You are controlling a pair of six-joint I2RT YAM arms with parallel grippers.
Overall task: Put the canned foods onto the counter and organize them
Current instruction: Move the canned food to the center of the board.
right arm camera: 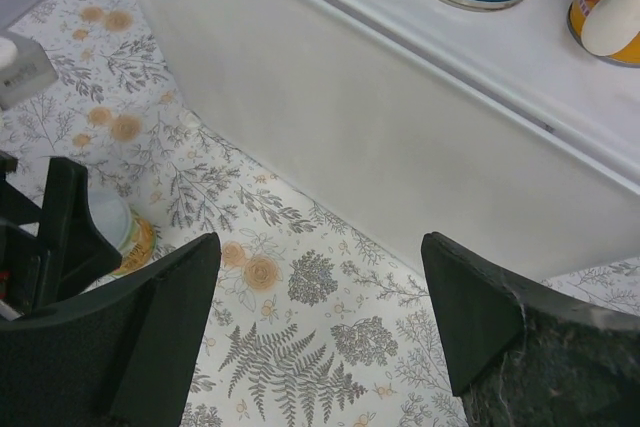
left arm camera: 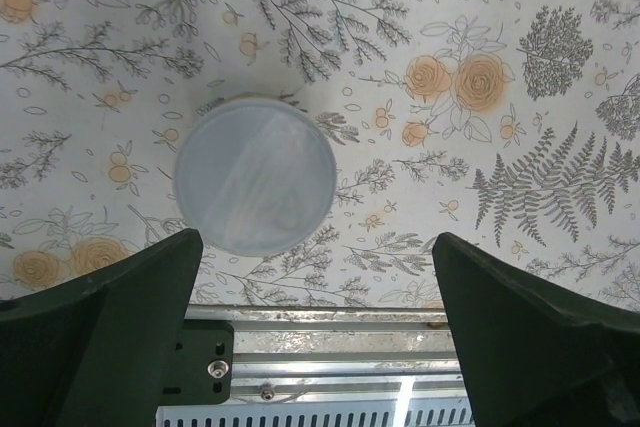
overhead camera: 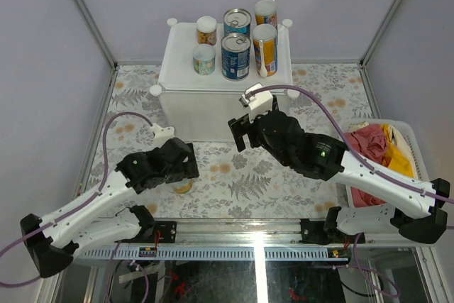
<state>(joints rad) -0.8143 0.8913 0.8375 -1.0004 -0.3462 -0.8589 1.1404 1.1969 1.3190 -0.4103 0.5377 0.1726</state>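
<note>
We are counting seven cans (overhead camera: 237, 23) in all. Six are standing upright on the counter (overhead camera: 181, 69), sitting in two rows of three:
- two blue-labelled tins (overhead camera: 235, 56)
- two tall yellow-orange cans (overhead camera: 264, 49)
- one short orange jar (overhead camera: 206, 31)
- one short green can (overhead camera: 204, 59)

The seventh, a short can with a pale lid (left arm camera: 255, 175), is sitting upright on the flowered tablecloth (overhead camera: 234, 175). It is lying near the front edge, well apart from the counter.

The left gripper (left arm camera: 317, 239) is hanging right over that can, jaws spread wide and gripping nothing. The lid is showing just beyond the fingertips (left arm camera: 150, 287), and we are seeing no contact.

The right gripper (right arm camera: 320, 243) is hovering over the cloth in front of the counter's near wall, jaws likewise released and empty.

One white basket (overhead camera: 390, 123) of red and yellow cloth is sitting at the right.
</note>
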